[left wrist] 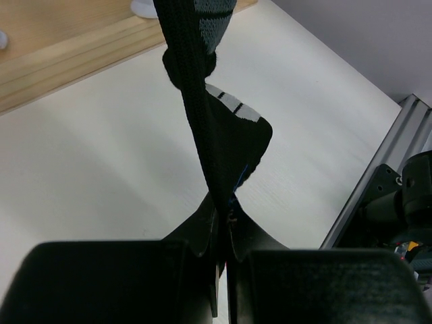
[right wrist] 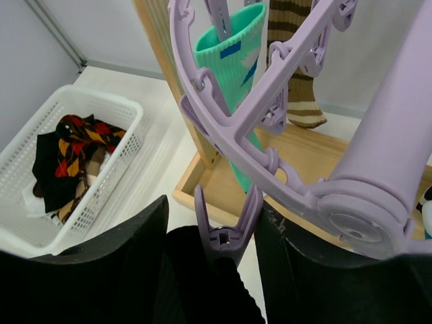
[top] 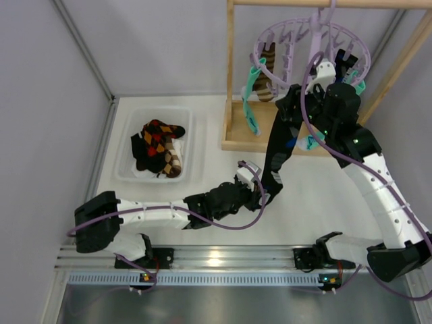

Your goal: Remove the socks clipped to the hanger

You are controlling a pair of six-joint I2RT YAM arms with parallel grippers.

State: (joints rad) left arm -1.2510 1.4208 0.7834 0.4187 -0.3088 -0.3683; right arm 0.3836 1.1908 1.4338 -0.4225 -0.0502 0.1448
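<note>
Pinching the low end of the black sock (left wrist: 199,135) tight, the left pincer (left wrist: 223,283) held it stretched down from the purple hanger (right wrist: 351,209), while the right pincer (right wrist: 214,226) stood spread around its clip (right wrist: 226,237), which, I thought, needed a squeeze next to let go.
</note>
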